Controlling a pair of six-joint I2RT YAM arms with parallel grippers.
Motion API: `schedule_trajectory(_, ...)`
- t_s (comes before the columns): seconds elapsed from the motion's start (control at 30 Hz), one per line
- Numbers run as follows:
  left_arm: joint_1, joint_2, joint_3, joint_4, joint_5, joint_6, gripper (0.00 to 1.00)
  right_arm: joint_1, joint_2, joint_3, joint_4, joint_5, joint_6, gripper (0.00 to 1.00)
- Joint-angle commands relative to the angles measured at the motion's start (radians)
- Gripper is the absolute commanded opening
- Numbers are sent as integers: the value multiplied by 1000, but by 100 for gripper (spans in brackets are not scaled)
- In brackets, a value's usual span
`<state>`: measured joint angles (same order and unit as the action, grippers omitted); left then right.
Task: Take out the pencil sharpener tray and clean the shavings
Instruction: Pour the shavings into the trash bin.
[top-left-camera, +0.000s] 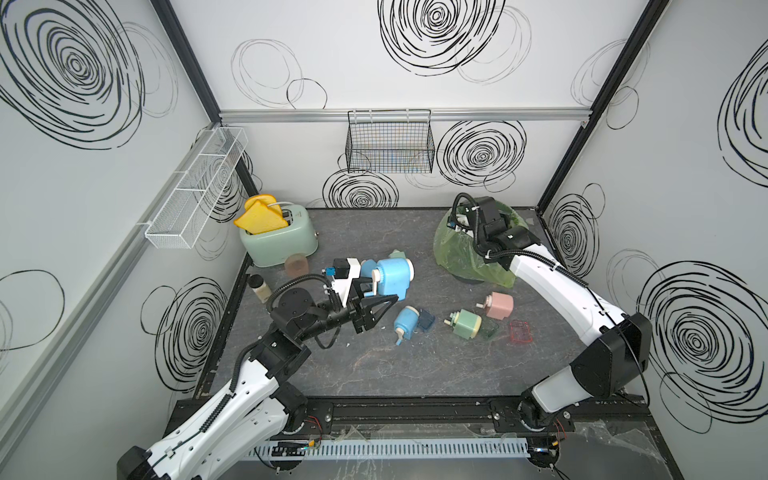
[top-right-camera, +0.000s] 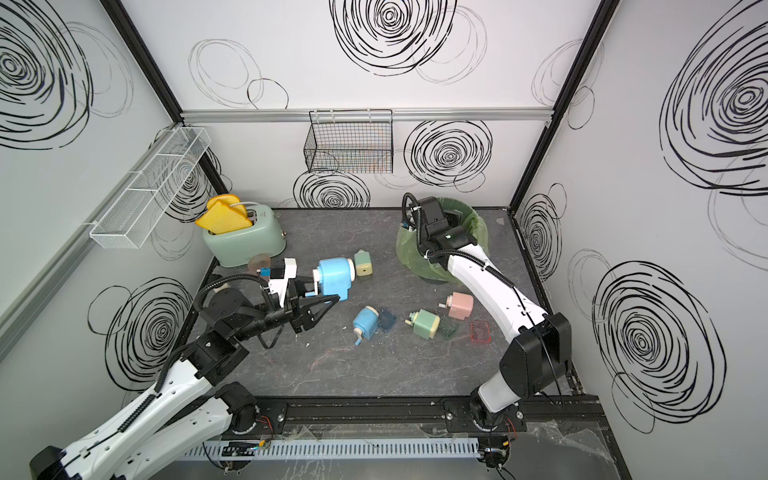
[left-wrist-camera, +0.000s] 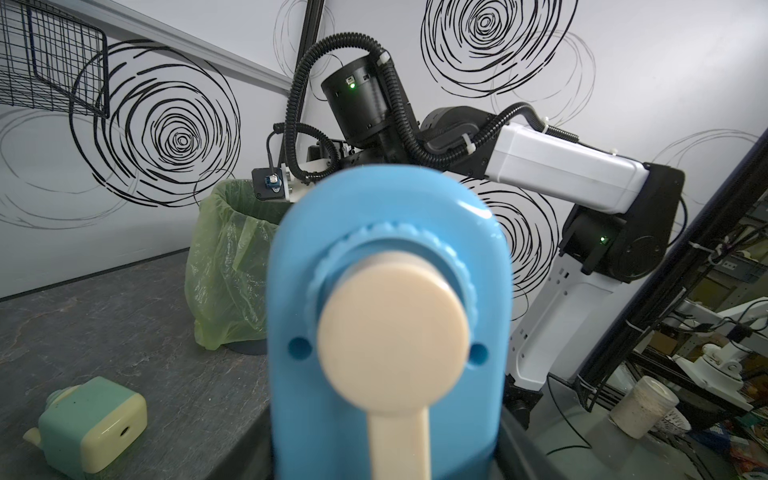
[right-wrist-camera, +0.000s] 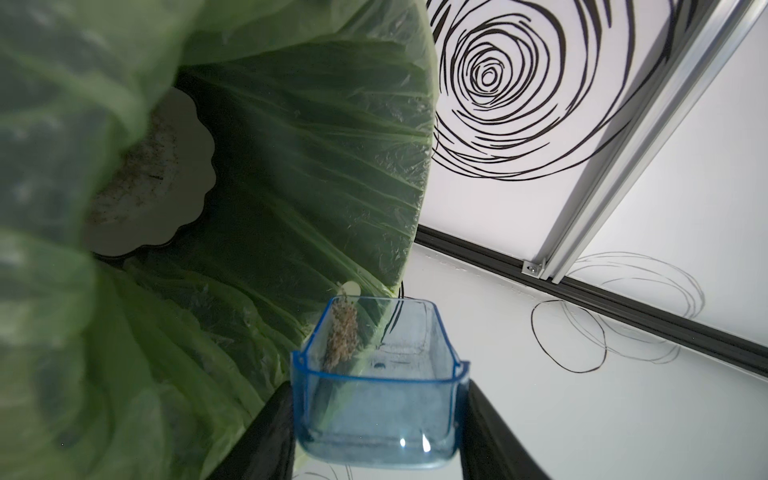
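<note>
The right arm rose from its base at the front right, its elbow up close to the right wall, and its forearm sloped back to the bin (top-left-camera: 461, 253) in the far right corner, with the wrist bent down over the green-lined mouth. The right claw (right-wrist-camera: 378, 415) was closed on a clear blue tray (right-wrist-camera: 376, 374), one finger on each long side. The tray was tipped toward the liner, and a clump of shavings (right-wrist-camera: 343, 334) clung to one inner wall. The left arm reached in high from the front left, its wrist about level. The left claw (top-left-camera: 379, 296) gripped the large blue sharpener (top-left-camera: 392, 272), crank end toward the wrist. Its base was well clear of the table (top-left-camera: 374, 374). Just right of it lay a small blue sharpener (top-left-camera: 405, 322), a green one (top-left-camera: 465, 324) and a pink one (top-left-camera: 498, 305), with loose trays beside them. A toaster (top-left-camera: 278, 237) filled the far left corner. Open table surface lay between this clutter and the front rail.
</note>
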<state>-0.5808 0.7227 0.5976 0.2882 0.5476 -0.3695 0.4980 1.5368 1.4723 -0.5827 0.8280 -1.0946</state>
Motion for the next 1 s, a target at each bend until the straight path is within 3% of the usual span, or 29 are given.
schedule_trajectory(0.0,-4,-17,1,83,-5,-5,26,-2,-52,-30,17,-1,-96,27)
schedule_trajectory(0.23,-5,-17,-2,88,-3,-8,25,-6,-110,-94,86,-2,-169,20)
schedule_trajectory(0.4,-5,-19,-5,92,-6,-9,26,-11,-110,-85,73,-39,-152,21)
schedule_trajectory(0.5,-5,-19,-1,86,-3,-5,26,-19,-108,-80,119,15,-160,19)
schedule_trajectory(0.63,-5,-17,-5,99,-5,-11,26,-14,-114,-65,25,-86,-118,22)
schedule_trajectory(0.73,-7,-19,-1,88,-2,-7,26,-31,-128,-96,106,-27,-144,21)
schedule_trajectory(0.83,-7,-17,-5,103,-3,-12,25,-25,-126,-79,-3,-154,-83,24)
schedule_trajectory(0.9,-7,-16,-1,101,0,-11,26,-29,-129,-105,158,-10,-128,17)
schedule_trajectory(0.93,-7,-16,4,91,-2,-6,25,-35,-125,-90,167,13,-128,17)
schedule_trajectory(0.97,-8,-16,3,87,-2,-3,25,-34,-127,-62,73,-53,-96,21)
